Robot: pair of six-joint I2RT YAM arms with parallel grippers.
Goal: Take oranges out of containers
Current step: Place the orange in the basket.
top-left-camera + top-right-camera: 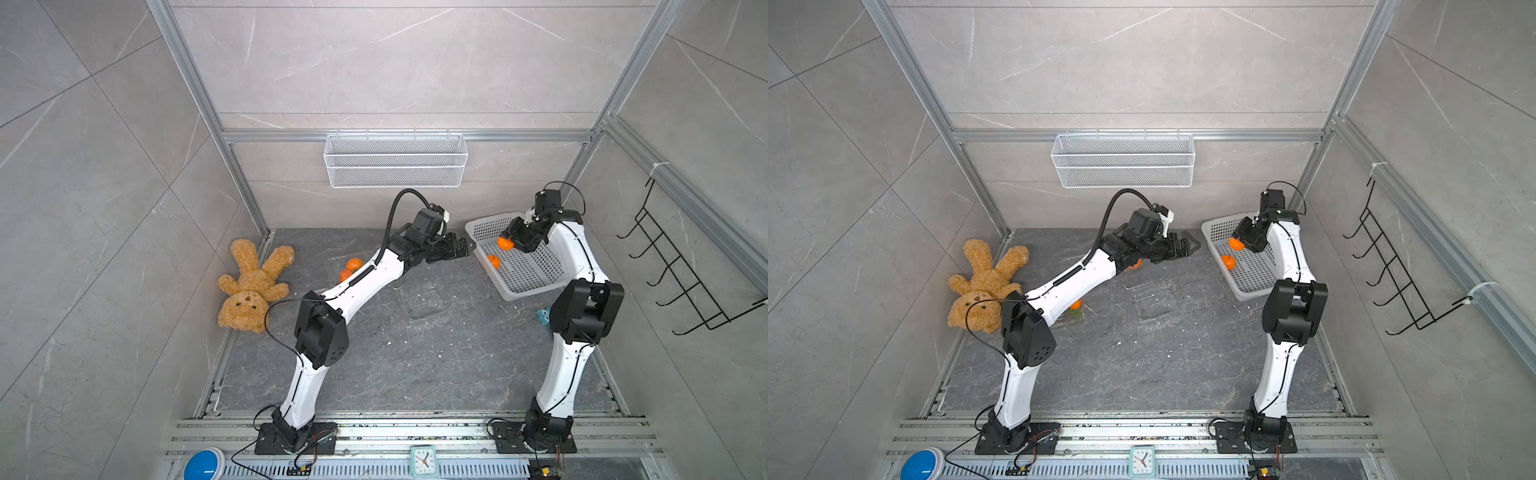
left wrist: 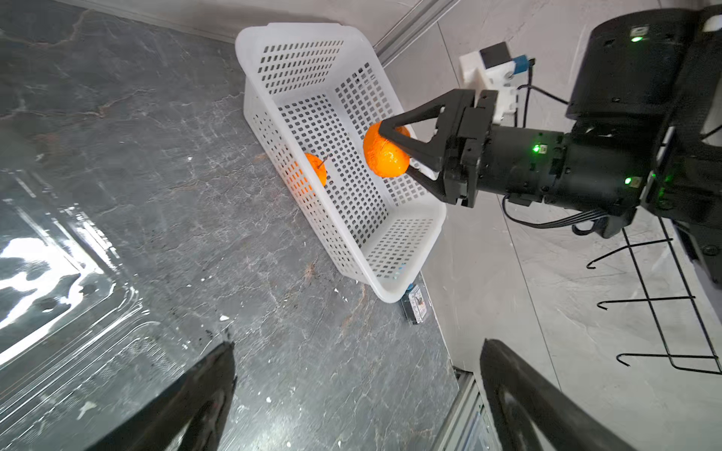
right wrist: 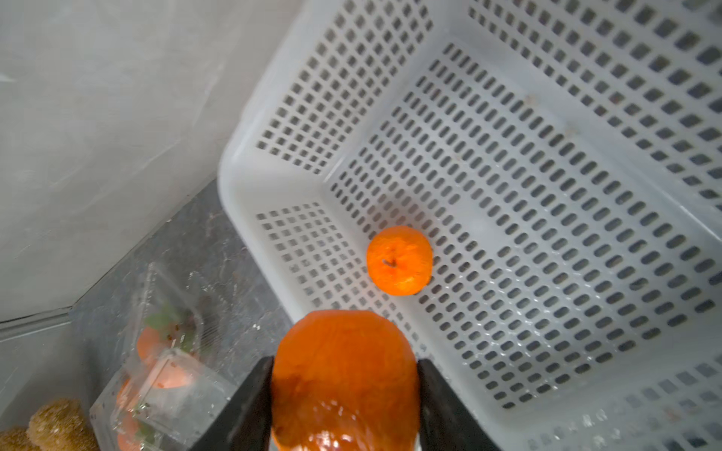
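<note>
**Right jaws clutch the held orange [image 1: 505, 243] over the white basket [image 1: 484, 228], and the left jaws gape wide!**

Far left, the teddy bear [image 1: 253, 286] sprawls at the edge of the tabletop [image 1: 395, 365]. Next along, the left containers [image 3: 164, 351] sit with the boxed oranges [image 1: 352, 266] inside, partly hidden under the left arm [image 1: 361, 282]. Mid-tabletop lies the middle container [image 1: 424, 297], clear and flat. The left jaws hang wide apart, gripping nothing, near the basket's corner. Inside the basket, the loose orange [image 1: 493, 261] rests on the perforated floor, and above it the right jaws pinch the held orange from both sides.
</note>
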